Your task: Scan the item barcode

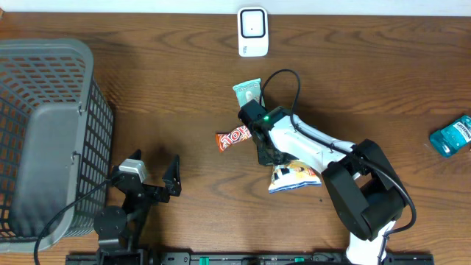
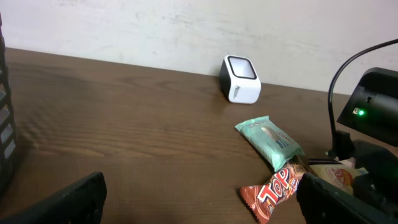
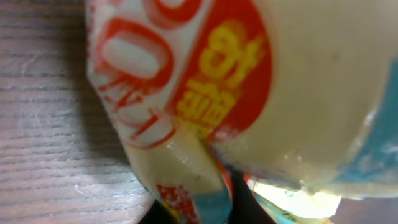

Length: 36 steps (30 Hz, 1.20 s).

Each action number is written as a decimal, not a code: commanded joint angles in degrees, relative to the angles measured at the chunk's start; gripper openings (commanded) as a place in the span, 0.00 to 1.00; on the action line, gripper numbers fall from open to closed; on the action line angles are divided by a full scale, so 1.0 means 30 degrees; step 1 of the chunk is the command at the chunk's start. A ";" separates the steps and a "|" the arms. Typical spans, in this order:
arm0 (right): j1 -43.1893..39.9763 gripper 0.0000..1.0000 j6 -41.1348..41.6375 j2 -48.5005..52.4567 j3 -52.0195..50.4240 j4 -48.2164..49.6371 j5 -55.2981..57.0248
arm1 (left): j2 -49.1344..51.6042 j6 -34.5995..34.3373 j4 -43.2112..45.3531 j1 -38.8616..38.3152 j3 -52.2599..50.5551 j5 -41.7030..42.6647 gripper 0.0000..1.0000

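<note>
- A grey mesh basket (image 1: 51,132) stands at the left end of the bench (image 1: 169,81).
- Just right of the basket, the left gripper (image 1: 152,175) is held well above bare wood, its jaws spread wide apart with nothing between them.
- Near the middle lies a red snack bar (image 1: 233,138) printed "Top".
- Just behind the bar, a pale teal packet (image 1: 248,91) lies flat.
- The white scanner (image 1: 252,32) stands at the far edge, well apart from the packets, window up.
- The right gripper (image 1: 269,156) reaches in from the right, its jaws clamped on the far edge of the item, a white, red and blue snack bag (image 1: 298,177). The bag's film fills the wrist view, pinched into a crease.
- The bag sits right of the bar, towards the front of the bench.
- A teal pack (image 1: 450,136) lies at the far right edge.
</note>
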 commanded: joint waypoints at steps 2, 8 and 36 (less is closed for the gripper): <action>-0.0663 0.01 -0.3213 0.3373 -0.1625 0.0459 -0.7351 | -0.0117 -0.0175 -0.0554 -0.0095 -0.0321 0.0029 0.98; -0.2470 0.01 -1.1584 0.0160 -0.0481 -0.0801 -1.8520 | -0.0117 -0.0175 -0.0554 -0.0095 -0.0321 0.0029 0.98; -0.5537 0.01 -3.0447 -0.3956 -0.0488 -0.2936 -3.3674 | -0.0117 -0.0175 -0.0554 -0.0095 -0.0321 0.0029 0.98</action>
